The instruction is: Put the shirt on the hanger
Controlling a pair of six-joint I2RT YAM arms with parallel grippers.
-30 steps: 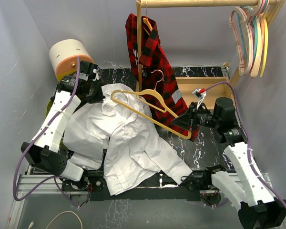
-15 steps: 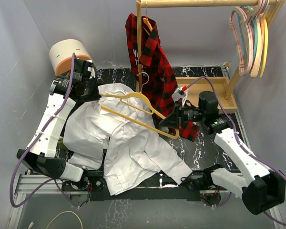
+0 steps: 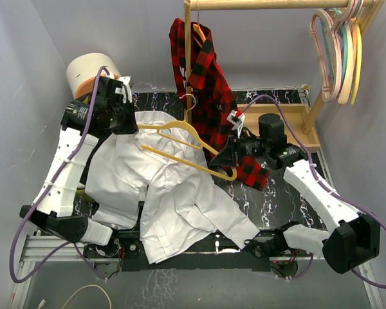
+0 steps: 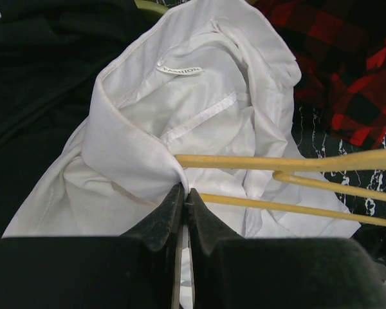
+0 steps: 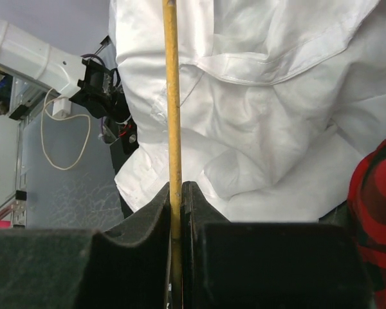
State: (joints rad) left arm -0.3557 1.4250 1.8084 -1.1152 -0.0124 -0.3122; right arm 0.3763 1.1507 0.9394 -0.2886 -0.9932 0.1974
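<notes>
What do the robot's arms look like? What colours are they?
The left arm and the right arm both have chunky white shells with black joints. A thin purple cable loops along each one. The left gripper and the right gripper have black, wedge-shaped fingers.

A red plaid shirt (image 3: 206,84) hangs from the wooden rail (image 3: 276,4); pastel hangers (image 3: 340,55) bunch at its right end. A cream-and-orange cylinder (image 3: 83,71) stands far left on the black marbled table (image 3: 270,193)
</notes>
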